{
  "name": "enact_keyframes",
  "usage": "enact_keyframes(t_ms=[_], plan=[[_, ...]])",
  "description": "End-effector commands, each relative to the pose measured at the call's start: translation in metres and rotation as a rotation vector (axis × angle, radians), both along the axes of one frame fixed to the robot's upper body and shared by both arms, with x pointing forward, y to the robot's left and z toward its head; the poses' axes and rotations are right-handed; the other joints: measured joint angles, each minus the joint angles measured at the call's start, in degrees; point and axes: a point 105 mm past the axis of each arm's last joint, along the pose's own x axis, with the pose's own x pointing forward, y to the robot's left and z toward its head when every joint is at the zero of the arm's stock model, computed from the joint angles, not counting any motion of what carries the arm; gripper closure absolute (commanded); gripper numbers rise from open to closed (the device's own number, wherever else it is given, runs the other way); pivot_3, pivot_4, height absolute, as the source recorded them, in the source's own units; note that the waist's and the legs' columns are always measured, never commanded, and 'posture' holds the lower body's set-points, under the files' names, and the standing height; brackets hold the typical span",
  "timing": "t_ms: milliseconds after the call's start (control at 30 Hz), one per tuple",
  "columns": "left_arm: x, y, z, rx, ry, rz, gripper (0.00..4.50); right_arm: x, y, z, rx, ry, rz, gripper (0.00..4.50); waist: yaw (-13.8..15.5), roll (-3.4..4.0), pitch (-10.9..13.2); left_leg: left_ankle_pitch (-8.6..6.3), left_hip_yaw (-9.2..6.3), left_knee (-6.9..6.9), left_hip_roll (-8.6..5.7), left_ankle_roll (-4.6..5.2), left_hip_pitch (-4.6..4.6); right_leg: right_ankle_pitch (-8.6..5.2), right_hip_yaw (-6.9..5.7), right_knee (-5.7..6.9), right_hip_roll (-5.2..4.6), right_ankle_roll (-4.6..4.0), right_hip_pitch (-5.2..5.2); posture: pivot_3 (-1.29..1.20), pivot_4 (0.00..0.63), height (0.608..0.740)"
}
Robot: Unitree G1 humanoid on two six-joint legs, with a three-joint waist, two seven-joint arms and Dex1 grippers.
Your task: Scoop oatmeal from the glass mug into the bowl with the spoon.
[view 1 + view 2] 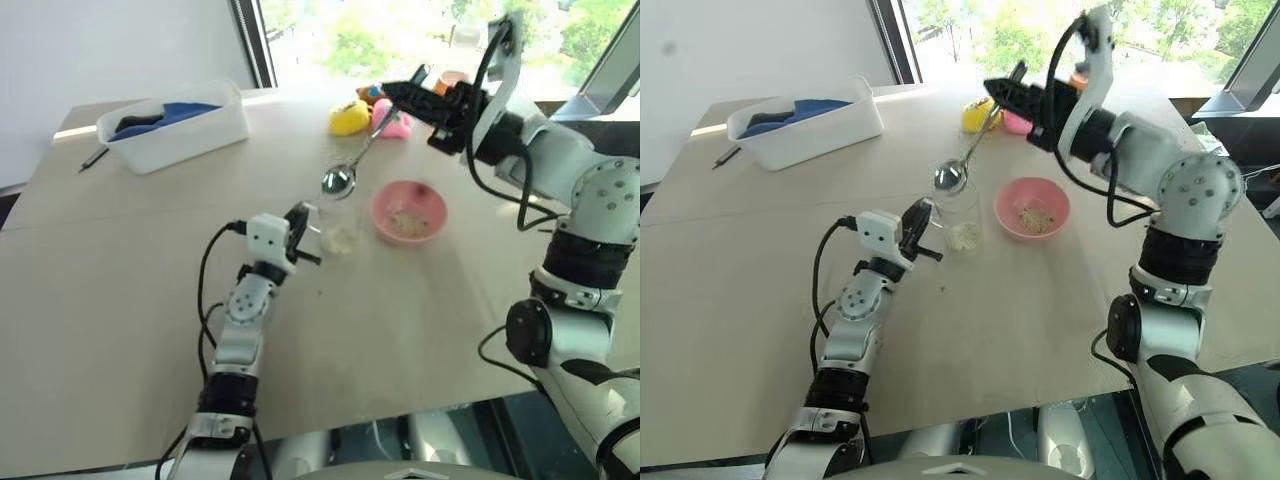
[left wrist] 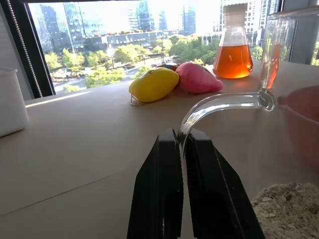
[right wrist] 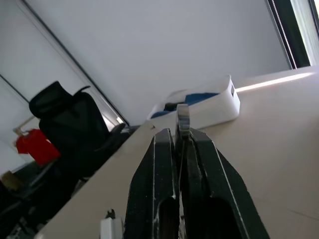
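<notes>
Glass mug (image 1: 339, 226) near the middle of the table (image 1: 120, 300), with oatmeal (image 1: 341, 239) in its bottom. Bowl (image 1: 409, 212) just right of it, holding more oats. Spoon (image 1: 352, 165) slanting above the mug, head just over its rim. Left gripper (image 1: 303, 235) at the mug's left side. Right gripper (image 1: 395, 93) above and behind the bowl. Tub (image 1: 175, 124) at far left; toys (image 1: 350, 118) behind the mug.

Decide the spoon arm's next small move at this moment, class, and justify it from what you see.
Probably lower the spoon into the glass mug. Its head hangs just above the mug's rim, apparently empty, held by the right gripper. The left gripper pinches the mug's handle, steadying it. Oatmeal remains in the mug, and the bowl already holds some.
</notes>
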Motion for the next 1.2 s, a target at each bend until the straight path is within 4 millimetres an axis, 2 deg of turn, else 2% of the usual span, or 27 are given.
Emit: enact_keyframes(t_ms=[33,300,500,700,800,833,900,933,1033,1200], plan=[[-0.006,0.005,0.006,-0.01,-0.017,0.033,4.34,-0.003,0.001,0.003,-0.046,-0.079,-0.02,4.5,-0.02,0.0,0.0,0.0,0.01,0.0,0.0,0.0,0.01,0.0,0.01,0.01,0.0,0.0,0.0,0.0,0.15,0.74],[-0.011,0.009,0.009,-0.017,-0.01,0.057,4.34,0.003,0.01,0.002,-0.066,-0.123,-0.032,4.5,-0.03,0.0,0.0,0.0,0.01,0.0,0.01,0.0,0.02,0.0,0.01,0.01,0.03,0.0,0.0,0.0,0.15,0.74],[-0.017,0.017,0.011,-0.033,0.002,0.093,4.34,-0.005,0.029,0.0,-0.117,-0.177,0.033,4.5,-0.1,0.0,0.0,0.0,0.0,-0.01,0.02,0.0,0.02,0.0,0.01,0.01,0.04,0.0,-0.01,0.0,0.15,0.74],[-0.021,0.02,0.01,-0.04,0.016,0.11,4.34,-0.009,0.038,-0.003,-0.16,-0.219,0.069,4.5,0.05,0.0,0.0,0.0,-0.01,0.0,0.01,0.0,0.02,0.0,-0.01,0.0,0.03,0.0,0.0,0.0,0.15,0.74],[-0.021,0.02,0.009,-0.04,0.02,0.115,4.5,-0.01,0.04,-0.003,-0.162,-0.221,0.085,3.53,0.05,0.0,0.0,0.0,-0.01,-0.01,0.01,0.0,0.02,0.0,-0.01,-0.01,0.03,0.0,0.0,0.0,0.15,0.74],[-0.021,0.02,0.009,-0.04,0.02,0.117,4.5,-0.009,0.04,-0.002,-0.155,-0.224,0.077,3.06,0.05,0.0,0.0,0.0,-0.02,-0.01,0.01,0.0,0.02,0.0,-0.01,-0.01,0.02,0.0,0.0,0.0,0.15,0.74],[-0.021,0.02,0.008,-0.041,0.022,0.119,4.5,-0.007,0.038,0.008,-0.062,-0.182,0.058,2.0,-0.04,0.0,0.0,0.0,-0.01,-0.01,0.01,0.0,0.02,0.0,0.0,-0.01,0.03,0.0,0.0,0.0,0.15,0.74],[-0.022,0.021,0.008,-0.042,0.023,0.12,4.5,-0.004,0.035,0.016,0.009,-0.156,0.045,1.82,-0.13,0.01,0.0,0.0,-0.01,-0.01,0.01,0.0,0.02,0.0,0.0,0.0,0.03,0.0,-0.01,0.0,0.15,0.74],[-0.022,0.021,0.007,-0.044,0.028,0.12,4.5,0.005,0.022,0.036,0.173,-0.097,0.002,1.82,-0.05,0.01,0.0,0.0,-0.02,-0.02,0.03,-0.01,0.02,0.0,0.01,0.03,0.04,0.0,-0.03,0.0,0.15,0.74],[-0.023,0.02,0.006,-0.049,0.029,0.111,4.5,0.017,0.007,0.041,0.211,-0.061,-0.09,1.82,0.06,-0.01,-0.01,0.0,-0.05,-0.02,-0.02,-0.01,0.02,0.0,-0.03,-0.04,0.01,0.0,0.02,0.0,0.15,0.74]])
